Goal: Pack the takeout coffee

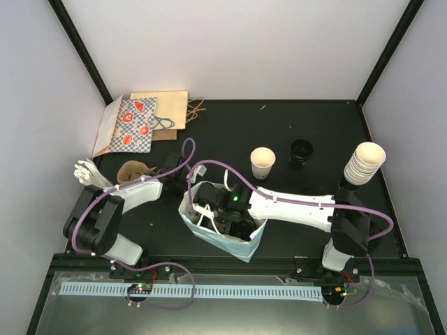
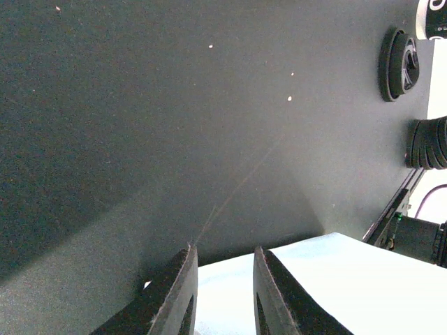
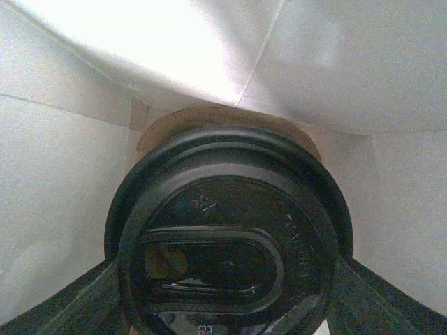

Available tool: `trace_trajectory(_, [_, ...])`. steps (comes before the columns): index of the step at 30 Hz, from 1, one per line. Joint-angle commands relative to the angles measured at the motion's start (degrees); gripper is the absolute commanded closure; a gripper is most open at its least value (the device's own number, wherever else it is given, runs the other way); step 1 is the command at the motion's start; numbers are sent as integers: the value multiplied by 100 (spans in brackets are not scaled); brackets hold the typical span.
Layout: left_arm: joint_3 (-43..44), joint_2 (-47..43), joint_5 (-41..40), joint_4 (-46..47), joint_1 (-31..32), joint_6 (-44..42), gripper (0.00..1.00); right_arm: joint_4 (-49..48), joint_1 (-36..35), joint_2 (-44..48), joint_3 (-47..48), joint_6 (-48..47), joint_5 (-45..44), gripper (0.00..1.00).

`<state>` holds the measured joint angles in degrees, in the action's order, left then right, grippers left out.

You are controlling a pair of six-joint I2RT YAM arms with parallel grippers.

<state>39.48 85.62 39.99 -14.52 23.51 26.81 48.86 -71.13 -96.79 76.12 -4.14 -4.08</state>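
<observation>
Inside the light blue bag (image 1: 244, 246), we see the right hand (image 1: 232, 213) clamped around a coffee cup (image 3: 227, 244) with a black lid, brown cardboard (image 3: 209, 120) just behind it. The left hand (image 2: 223, 250) is at the bag's edge, fingers narrowly apart; we cannot tell whether it pinches the paper.

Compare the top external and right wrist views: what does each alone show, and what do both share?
Only the top external view: an unlidded cup, a loose black lid and a cup stack on the table. Only the right wrist view: a lidded cup, brown cardboard beyond it. Both: the light blue bag, seen from inside at the wrist.
</observation>
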Motion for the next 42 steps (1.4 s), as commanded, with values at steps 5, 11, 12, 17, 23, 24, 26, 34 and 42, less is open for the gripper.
trace_trajectory(5, [137,21,-50,-144,66,-47,76,446,-253,-384,-115,175,-132,58])
trace_trajectory(11, [153,-304,-383,-254,46,11,75,352,-283,-266,-232,482,-390,58])
trace_trajectory(12, [174,-388,-461,-309,22,8,74,336,-203,-232,-254,545,-270,58])
trace_trajectory(17, [438,-850,-951,-788,-134,-93,70,383,162,-212,-293,813,178,58])
trace_trajectory(23, [569,-1604,-1462,-1234,-309,-75,63,374,432,-109,-403,1057,625,58])
trace_trajectory(24, [558,-1726,-1527,-1309,-316,-59,62,380,452,-99,-416,1106,682,58])
trace_trajectory(26, [498,-1980,-1663,-1426,-321,-43,62,421,475,-99,-422,1188,762,58])
trace_trajectory(34, [-95,-3008,-1553,-1601,-312,69,61,556,486,-287,-387,1397,1075,58])
trace_trajectory(42, [-656,-3446,-1356,-1698,-312,85,61,907,463,-688,-235,1515,972,58])
